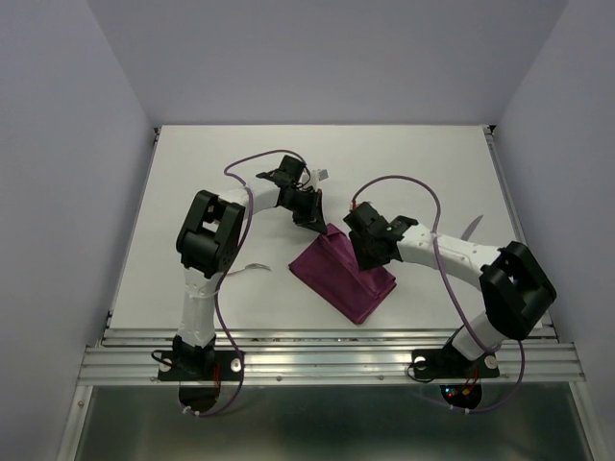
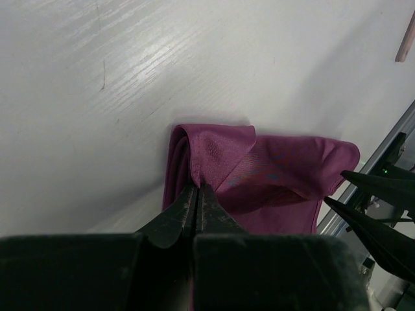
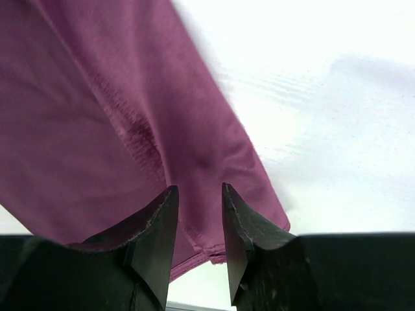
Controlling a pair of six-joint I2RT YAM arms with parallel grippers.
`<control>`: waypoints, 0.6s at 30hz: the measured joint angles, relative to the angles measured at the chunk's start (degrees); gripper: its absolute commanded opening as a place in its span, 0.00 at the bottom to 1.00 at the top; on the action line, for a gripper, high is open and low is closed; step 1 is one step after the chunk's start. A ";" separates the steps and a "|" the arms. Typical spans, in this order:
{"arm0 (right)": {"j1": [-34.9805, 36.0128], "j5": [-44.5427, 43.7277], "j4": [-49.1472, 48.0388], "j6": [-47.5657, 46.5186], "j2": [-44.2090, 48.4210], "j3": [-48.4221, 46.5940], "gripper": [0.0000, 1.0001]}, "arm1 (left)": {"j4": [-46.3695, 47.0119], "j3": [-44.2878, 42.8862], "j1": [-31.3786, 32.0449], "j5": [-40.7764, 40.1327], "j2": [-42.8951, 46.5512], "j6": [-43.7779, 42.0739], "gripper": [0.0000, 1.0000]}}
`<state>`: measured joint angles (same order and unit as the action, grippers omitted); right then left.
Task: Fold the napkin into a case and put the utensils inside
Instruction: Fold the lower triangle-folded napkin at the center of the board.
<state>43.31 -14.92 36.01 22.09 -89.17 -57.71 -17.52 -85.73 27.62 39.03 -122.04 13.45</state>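
The burgundy napkin [image 1: 338, 280] lies folded into a thick wedge near the table's front middle. My left gripper [image 1: 313, 223] is shut on the napkin's far corner, pinching a raised fold [image 2: 197, 188] of cloth [image 2: 279, 175]. My right gripper [image 1: 371, 257] hovers open over the napkin's right side; its jaws [image 3: 198, 189] stand apart above the hemmed edge [image 3: 97, 116] with nothing clamped between them. A slim pale utensil [image 1: 252, 268] lies left of the napkin. A pointed, knife-like utensil [image 1: 473, 228] lies to the right. A pinkish handle [image 2: 405, 39] shows in the left wrist view.
The white table [image 1: 432, 163] is boxed in by grey walls at the back and both sides. A metal rail [image 1: 327, 355] runs along the near edge by the arm bases. Purple cables loop over both arms.
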 measured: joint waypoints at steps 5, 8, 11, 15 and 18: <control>-3.69 1.90 -1.20 0.39 -0.11 0.02 0.43 | -0.17 0.46 0.00 0.24 0.44 -0.42 0.00; -6.84 3.72 -2.36 0.24 -0.33 0.02 0.54 | -0.33 0.74 0.00 0.37 0.83 -0.68 0.00; -9.49 5.86 -3.34 -0.46 -0.92 0.02 0.64 | -0.33 0.76 0.00 0.59 0.94 -0.94 0.00; -10.75 9.22 -4.17 -1.90 -2.25 0.17 0.65 | -0.35 0.76 0.00 0.79 0.96 -1.16 0.00; -10.84 11.58 -5.31 -2.80 -3.58 0.96 0.64 | -0.37 0.76 0.00 0.92 0.96 -1.40 0.00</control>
<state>32.47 -3.33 30.70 19.29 -92.75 -56.75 -17.89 -84.97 27.62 39.94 -121.08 12.05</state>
